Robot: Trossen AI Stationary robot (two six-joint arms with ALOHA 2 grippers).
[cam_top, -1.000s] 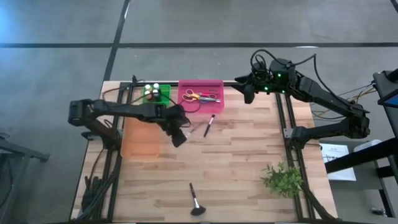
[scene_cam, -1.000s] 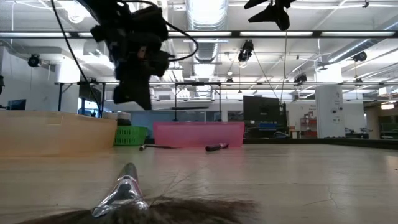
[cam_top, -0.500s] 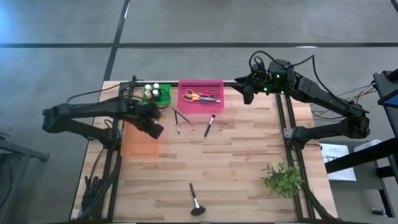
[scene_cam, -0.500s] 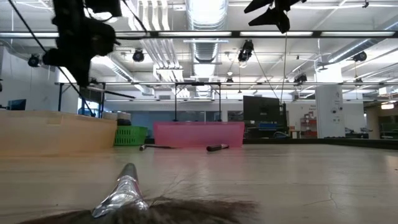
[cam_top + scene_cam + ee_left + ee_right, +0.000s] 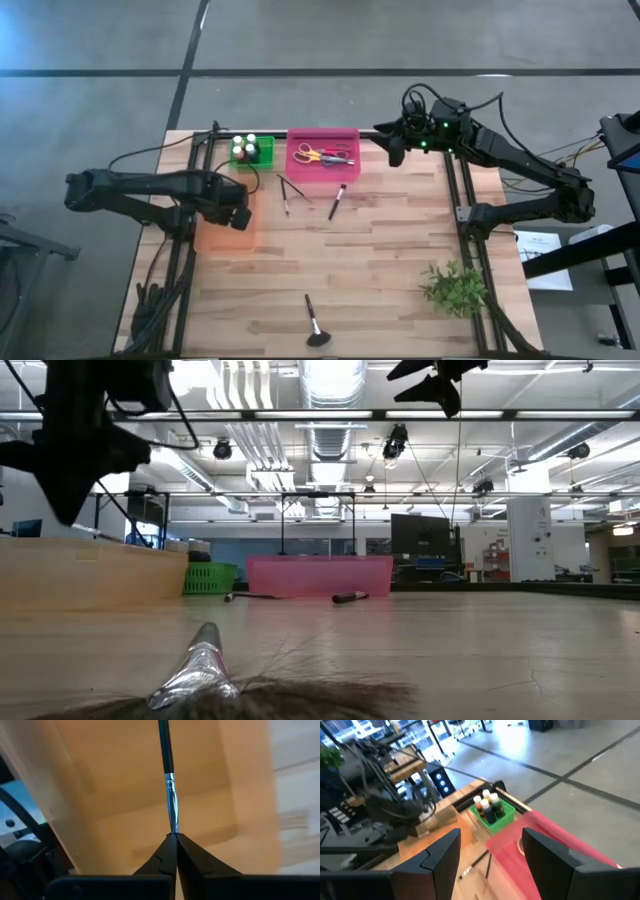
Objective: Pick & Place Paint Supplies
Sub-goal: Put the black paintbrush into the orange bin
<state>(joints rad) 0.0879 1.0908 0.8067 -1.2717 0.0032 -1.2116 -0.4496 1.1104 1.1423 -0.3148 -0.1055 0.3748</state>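
Two arms hang over a pale butcher-block table [image 5: 380, 260] that stands on a grey concrete floor crossed by dark seams. Out at nine o'clock, the left gripper [image 5: 238, 216] hovers above an orange tray [image 5: 215, 238], its fingers [image 5: 165, 856] pinched tight on the silver ferrule of a slim dark-handled brush [image 5: 168, 780]. Up at one o'clock the right gripper [image 5: 394, 154] waits off the table's far edge, its fingers [image 5: 442, 857] spread wide and holding nothing. At twelve o'clock a pink tray [image 5: 322, 170] carries scissors [image 5: 322, 154] with yellow and red handles, and just at eleven o'clock from it a green basket [image 5: 262, 152] holds small paint bottles [image 5: 244, 145]. Three more brushes lie on the bare wood just beside the pink tray: two thin ones [image 5: 286, 194] and a stubbier one [image 5: 337, 200]. A fan brush [image 5: 315, 324] rests at six o'clock, and a leafy sprig [image 5: 453, 287] sits at four o'clock. From table height, the room beyond shows bright ceiling strip lights [image 5: 330, 415], ducting and distant workbenches.
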